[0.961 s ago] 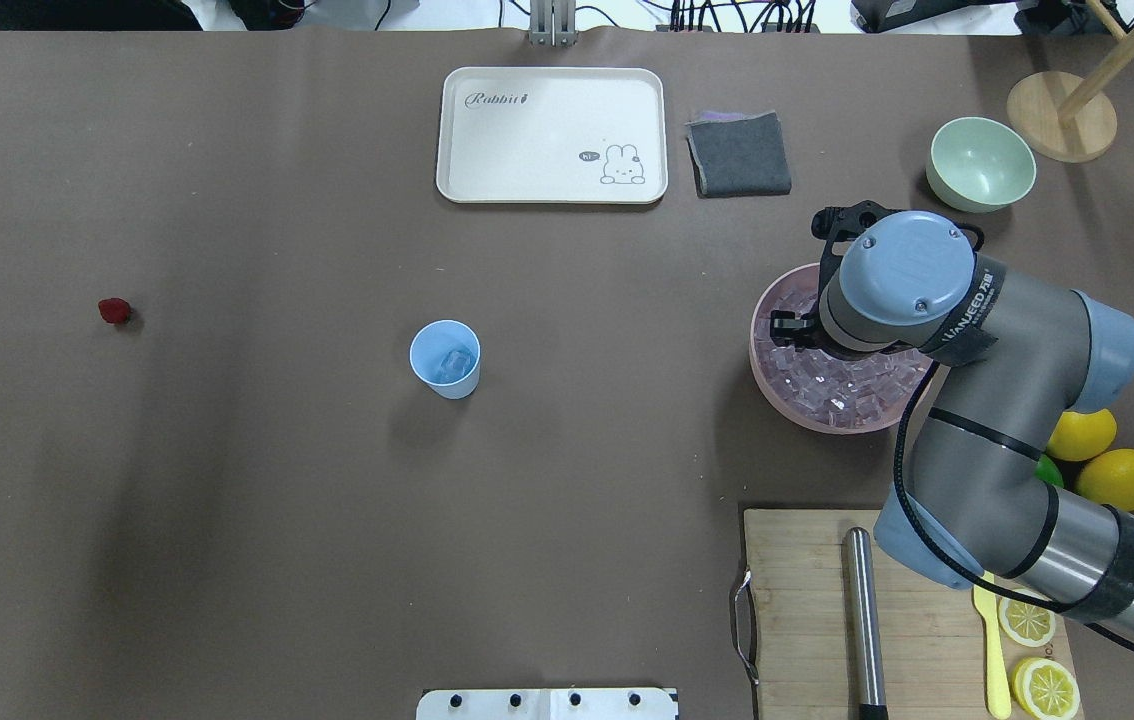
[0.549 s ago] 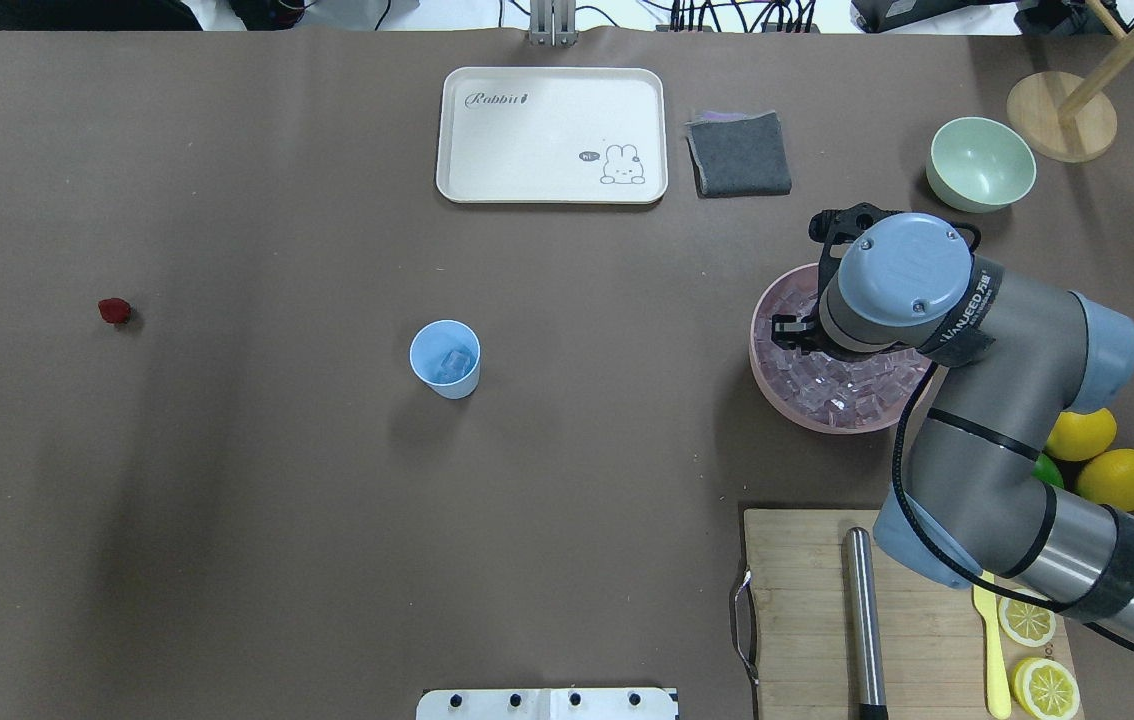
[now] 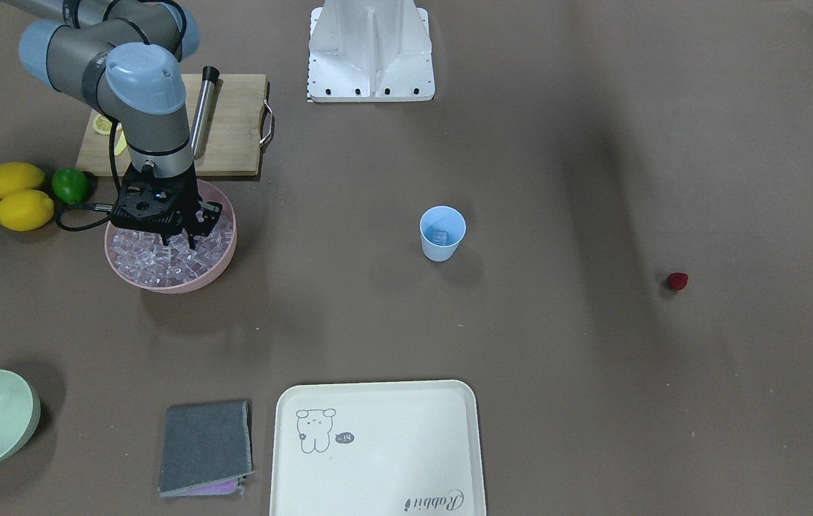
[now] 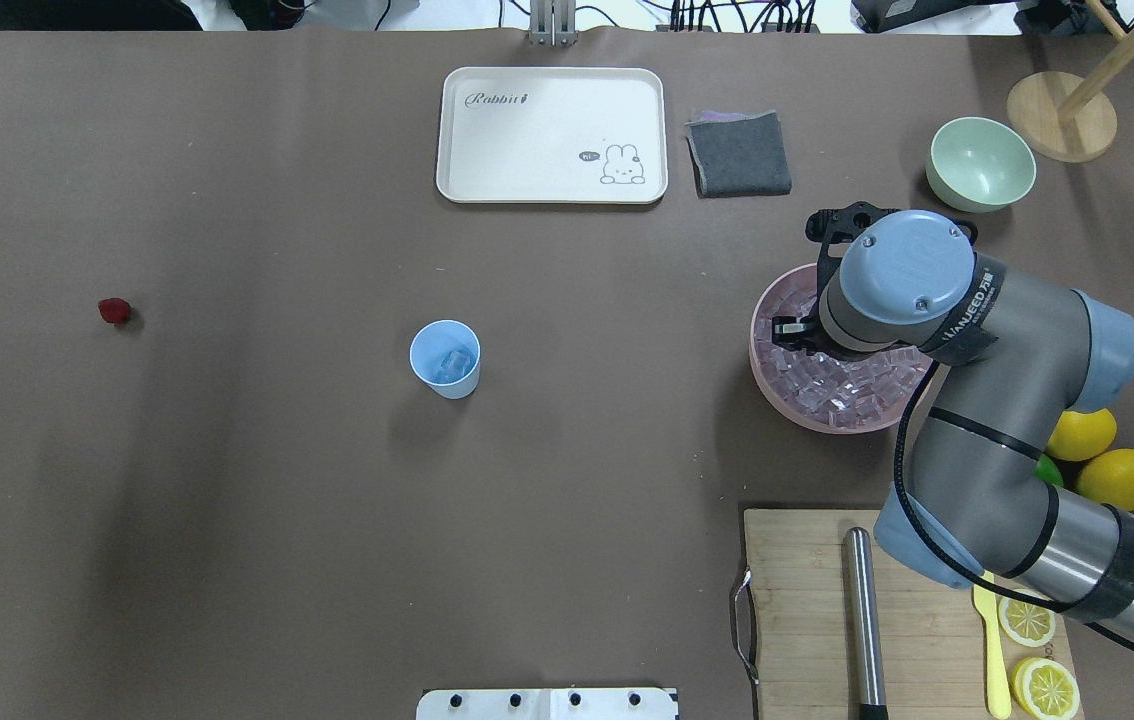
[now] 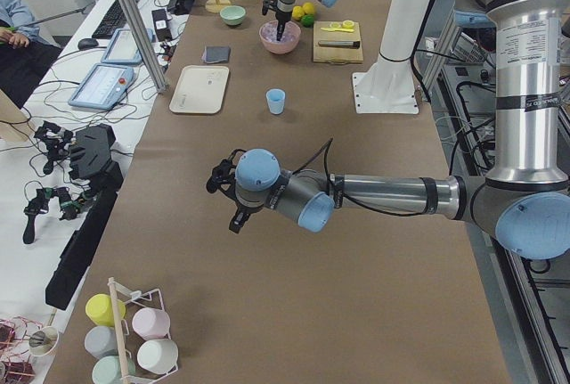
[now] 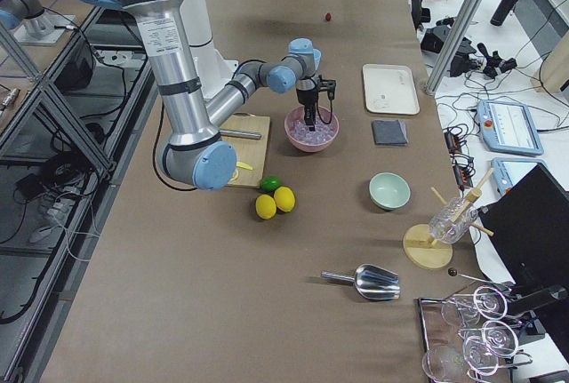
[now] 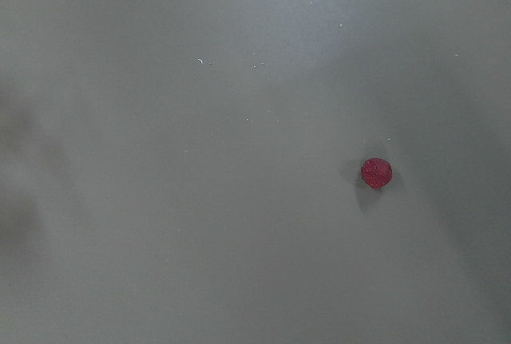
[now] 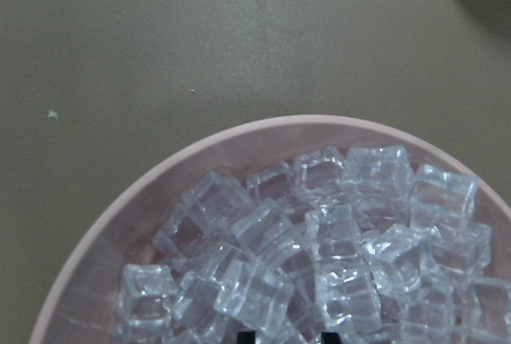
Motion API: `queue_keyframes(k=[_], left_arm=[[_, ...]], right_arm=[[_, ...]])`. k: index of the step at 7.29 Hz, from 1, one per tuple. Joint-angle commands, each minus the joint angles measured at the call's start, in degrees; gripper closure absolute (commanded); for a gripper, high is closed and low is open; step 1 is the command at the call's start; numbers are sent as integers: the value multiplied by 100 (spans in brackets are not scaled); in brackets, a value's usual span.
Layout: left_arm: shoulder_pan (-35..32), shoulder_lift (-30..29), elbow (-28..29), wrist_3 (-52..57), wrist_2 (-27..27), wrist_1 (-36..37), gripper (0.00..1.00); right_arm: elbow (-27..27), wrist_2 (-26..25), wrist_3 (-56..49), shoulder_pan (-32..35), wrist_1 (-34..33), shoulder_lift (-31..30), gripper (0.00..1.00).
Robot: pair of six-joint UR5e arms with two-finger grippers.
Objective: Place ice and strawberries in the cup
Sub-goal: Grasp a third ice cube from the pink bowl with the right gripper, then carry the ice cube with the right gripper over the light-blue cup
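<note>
Presently, right fingers [image 3: 190, 238]: sunk tips-down into the ice [image 8: 319, 240] of the pink bowl [image 3: 224, 254], judged placed to take a cube; parted about one cube's width, but clamped or not I cannot tell.
Left fingers [image 5: 217, 175]: hang above the strawberry [image 7: 376, 172], judged staged for its pickup; wide open and empty.
Cup [image 4: 452, 385]: on the desk between both fingers, well apart from each, ice already inside.
Views: right wrist alone shows cubes crowding the tips; left wrist shows the berry lying untouched.

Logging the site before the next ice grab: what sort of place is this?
Probably a robotics lab staged as a drink-prep station: control tablets sit beside the table, which holds ice, lemons and a cutting board.
</note>
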Motion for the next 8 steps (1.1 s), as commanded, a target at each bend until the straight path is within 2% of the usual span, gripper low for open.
queue_keyframes(k=[1, 3, 4, 6, 7, 8], left_arm=[[-5, 0, 0, 0, 0, 0, 1], [-5, 0, 0, 0, 0, 0, 1], [4, 0, 0, -9, 0, 0, 1], [4, 0, 0, -9, 0, 0, 1], [30, 0, 0, -9, 0, 0, 1], [39, 0, 9, -17, 9, 0, 1]], right_arm=[[160, 6, -11, 77, -34, 42, 100], [371, -3, 128, 104, -34, 104, 100], [381, -3, 478, 95, -51, 356, 100], [328, -11, 1461, -123, -260, 1093, 100], [154, -38, 1866, -290, -514, 1663, 100], [-300, -81, 2296, -466, -543, 2286, 100]])
